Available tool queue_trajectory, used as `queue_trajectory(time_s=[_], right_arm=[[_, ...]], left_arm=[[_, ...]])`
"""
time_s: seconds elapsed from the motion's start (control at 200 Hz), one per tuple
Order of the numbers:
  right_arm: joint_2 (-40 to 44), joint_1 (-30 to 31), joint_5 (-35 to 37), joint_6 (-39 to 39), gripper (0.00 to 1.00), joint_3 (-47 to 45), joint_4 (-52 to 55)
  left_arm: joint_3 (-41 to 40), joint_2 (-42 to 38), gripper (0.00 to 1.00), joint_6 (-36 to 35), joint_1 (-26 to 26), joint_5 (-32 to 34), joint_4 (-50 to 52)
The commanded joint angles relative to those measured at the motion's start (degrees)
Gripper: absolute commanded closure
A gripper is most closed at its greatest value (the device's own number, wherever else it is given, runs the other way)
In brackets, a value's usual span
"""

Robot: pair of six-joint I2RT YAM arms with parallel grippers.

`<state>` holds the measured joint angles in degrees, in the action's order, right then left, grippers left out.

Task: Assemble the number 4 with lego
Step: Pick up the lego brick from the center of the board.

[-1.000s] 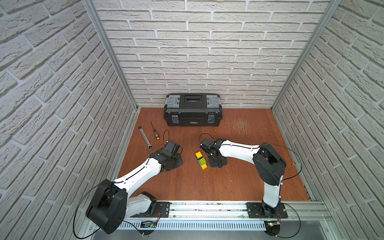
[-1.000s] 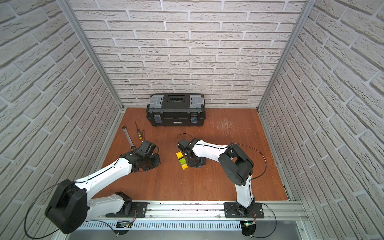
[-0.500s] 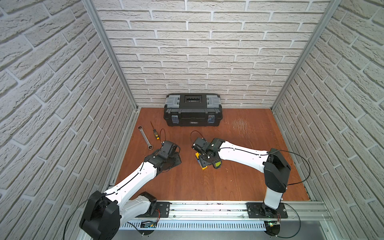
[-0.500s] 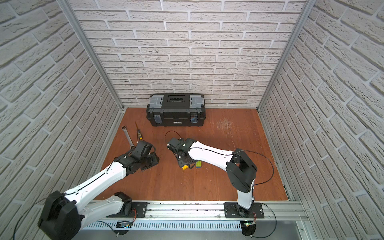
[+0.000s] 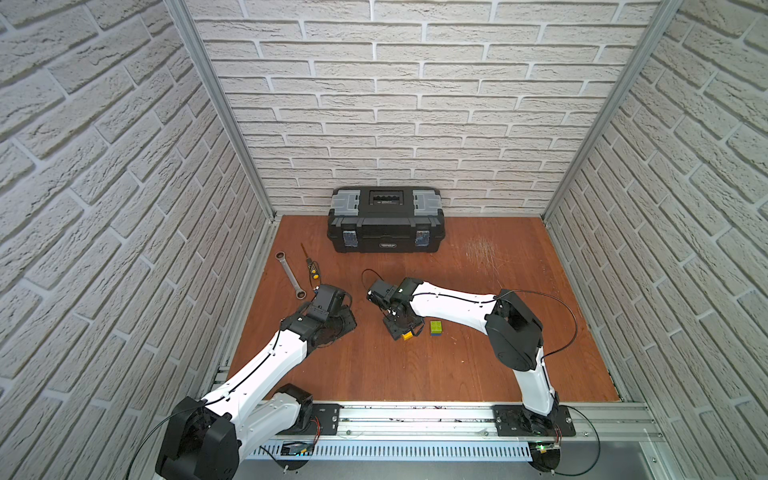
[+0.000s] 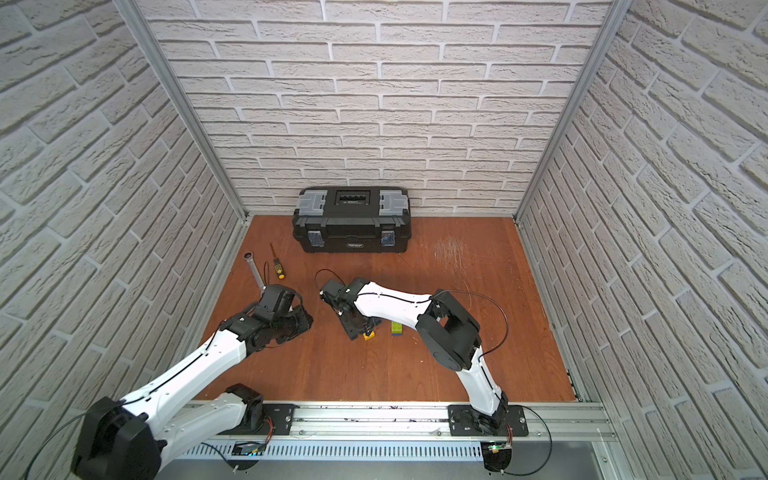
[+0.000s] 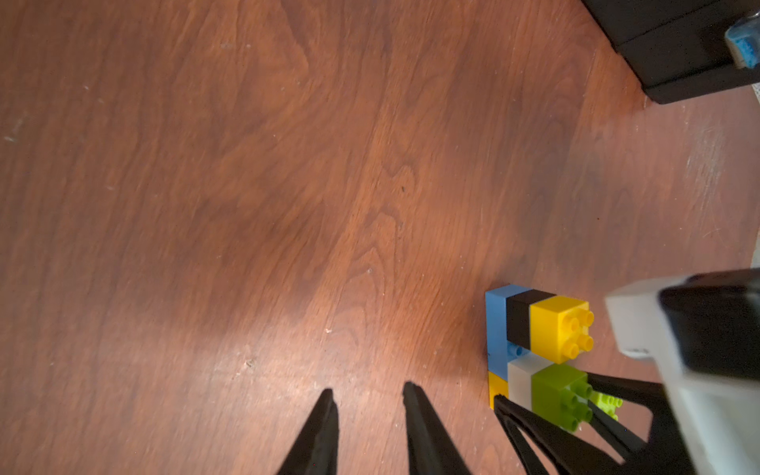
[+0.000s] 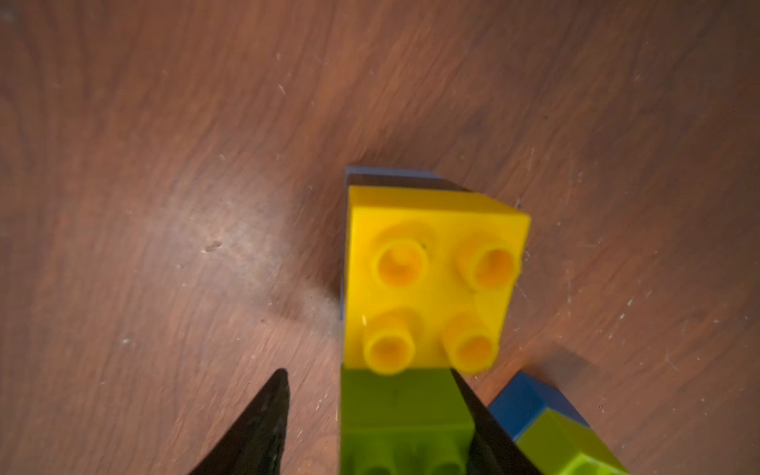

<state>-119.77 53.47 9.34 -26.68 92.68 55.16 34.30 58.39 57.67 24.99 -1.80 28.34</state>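
Though toolbox label is illegible, left tool ajar, empty, right tool open astride green lego

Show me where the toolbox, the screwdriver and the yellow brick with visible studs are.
toolbox [image 5: 386, 232]: in a top view, on its front wall.
screwdriver [image 5: 311, 266]: in a top view, on its handle.
yellow brick [image 8: 436, 230]: right wrist view, on its studded face.

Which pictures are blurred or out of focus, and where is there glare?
Right wrist view: the yellow brick and green brick are soft, probably too near the lens. Left wrist view: pale glare on the wooden floor; the right arm is blurred at the edge. Both top views: sharp and evenly lit, with only faint shadows.
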Motion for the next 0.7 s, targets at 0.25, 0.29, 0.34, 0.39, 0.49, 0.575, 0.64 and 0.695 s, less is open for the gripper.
queue_trajectory(time_s=[0.25, 0.29, 0.34, 0.39, 0.49, 0.575, 0.64, 0.695], right_arm=[[-0.64, -0.22, 0.57, -0.12, 0.49, 1.80, 1.36], [-0.70, -0.24, 0.57, -0.26, 0.50, 1.87, 1.44], [-0.74, -0.30, 0.67, -0.39, 0.51, 1.96, 1.47], [-0.90, -0.38, 0.76, -0.55, 0.54, 1.98, 1.45], [-1.30, -0.54, 0.79, -0.96, 0.60, 1.90, 1.38], [-1.30, -0.84, 0.69, -1.25, 0.64, 1.56, 1.11], [-1.28, -0.98, 0.66, -1.40, 0.69, 1.45, 0.94], [-1.01, -0.98, 0.59, -1.42, 0.74, 1.52, 0.85]], left_arm=[[-0.21, 2.16, 0.74, -0.90, -0.87, -1.80, -1.61], [-0.20, 2.26, 0.74, -0.84, -0.91, -1.88, -1.75], [-0.27, 2.62, 0.74, -0.92, -0.90, -2.06, -1.87], [-0.24, 3.01, 0.74, -1.00, -0.91, -2.14, -1.88], [-0.12, 3.48, 0.75, -0.96, -0.90, -2.52, -2.06], [-0.08, 3.64, 0.75, -0.98, -0.91, -2.59, -2.06], [-0.04, 3.73, 0.75, -0.94, -0.91, -2.69, -2.13], [-0.03, 3.92, 0.75, -1.06, -0.82, -2.81, -2.23]])
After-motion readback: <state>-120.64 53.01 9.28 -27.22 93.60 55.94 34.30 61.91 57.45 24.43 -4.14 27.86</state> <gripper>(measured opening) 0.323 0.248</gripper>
